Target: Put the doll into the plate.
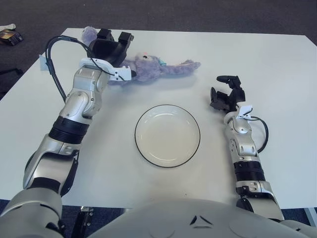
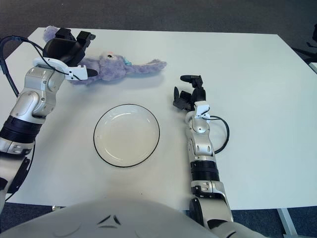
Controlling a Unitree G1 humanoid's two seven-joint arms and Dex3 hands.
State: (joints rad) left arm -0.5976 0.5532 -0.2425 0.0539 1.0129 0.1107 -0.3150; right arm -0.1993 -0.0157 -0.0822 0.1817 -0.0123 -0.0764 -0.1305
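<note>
A purple plush doll (image 1: 151, 67) lies stretched out on its side at the far middle-left of the white table (image 1: 277, 74). My left hand (image 1: 112, 48) is over the doll's left end, pointing forward, fingers spread above its body without closing on it; it hides that part of the toy. One purple ear pokes out beyond the hand at the far left. A white plate (image 1: 167, 136) with a dark rim sits empty in the middle, nearer to me than the doll. My right hand (image 1: 226, 96) shows to the right of the plate, fingers relaxed, holding nothing.
A black cable (image 1: 51, 57) loops out from my left forearm toward the table's left edge. A small dark object (image 1: 9, 34) lies on the floor beyond the far left corner. Dark carpet surrounds the table.
</note>
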